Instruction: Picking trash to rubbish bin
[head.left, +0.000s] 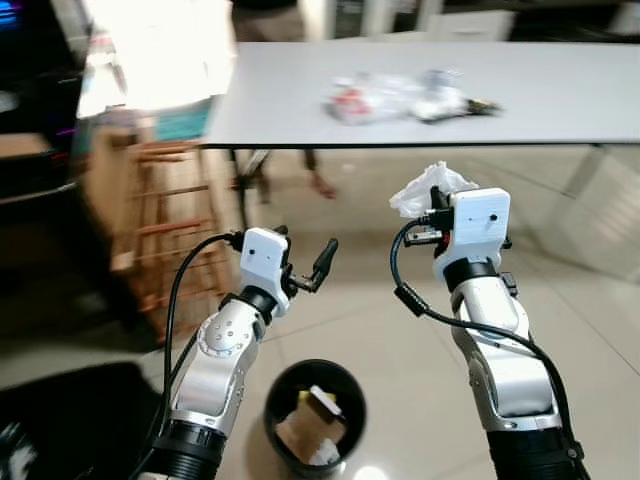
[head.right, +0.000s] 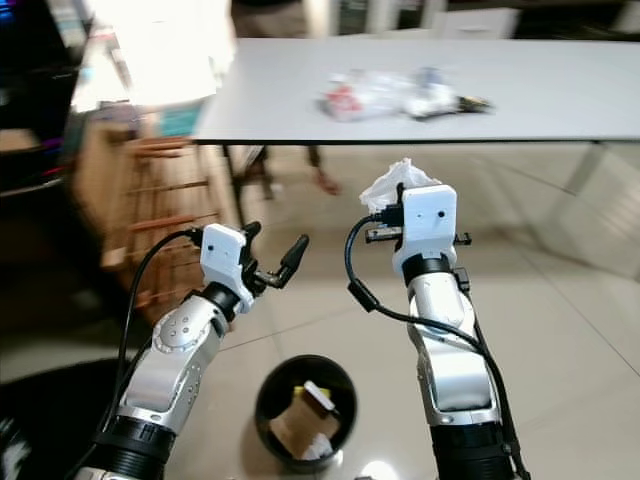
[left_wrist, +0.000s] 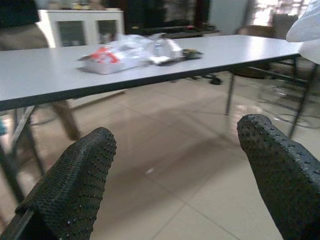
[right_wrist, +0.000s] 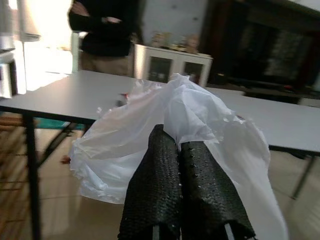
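My right gripper (head.left: 437, 198) is raised in front of the table edge and shut on a crumpled white plastic bag (head.left: 425, 185), which bulges around the pads (right_wrist: 165, 165) in the right wrist view. My left gripper (head.left: 305, 262) is held up to the left, open and with nothing between its fingertips (left_wrist: 75, 180). A black rubbish bin (head.left: 315, 415) stands on the floor between my arms, with cardboard and paper scraps inside. More trash (head.left: 405, 97), clear plastic wrappers with red print, lies on the grey table (head.left: 560, 110).
A wooden rack (head.left: 160, 240) stands to the left under the table's end. A person (right_wrist: 105, 30) stands with folded arms beyond the table. Pale tiled floor (head.left: 580, 320) spreads to the right. Table legs and a person's foot (head.left: 322, 185) show beneath the table.
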